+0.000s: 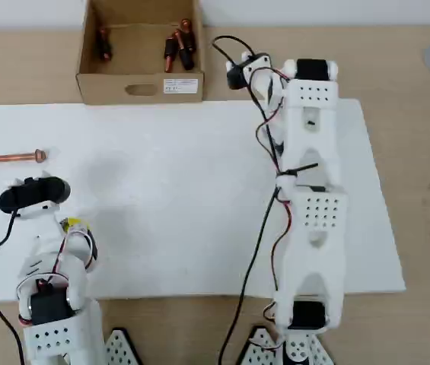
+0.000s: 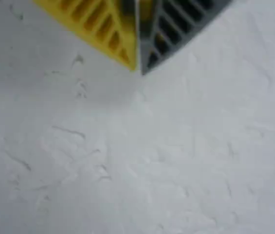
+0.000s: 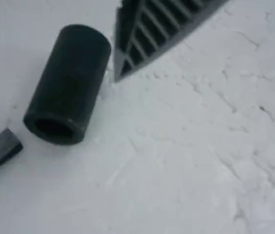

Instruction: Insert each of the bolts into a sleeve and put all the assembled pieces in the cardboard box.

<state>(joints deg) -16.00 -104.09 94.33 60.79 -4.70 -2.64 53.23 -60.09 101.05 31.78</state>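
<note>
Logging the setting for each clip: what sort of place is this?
Probably a lab or workshop robot bench: left arm and right arm at a wooden table, a white mat as work surface, and a cardboard box of parts.

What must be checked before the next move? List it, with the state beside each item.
1. Access to the bolt: lies alone on the white mat: ok.
2. State of the sleeve: on its side on the mat, no bolt in its open end: ok.
3. Readiness of the left gripper: shut and empty, not open for the bolt: not ok.
4. Room in the cardboard box: open top, bare floor between pieces: ok.
</note>
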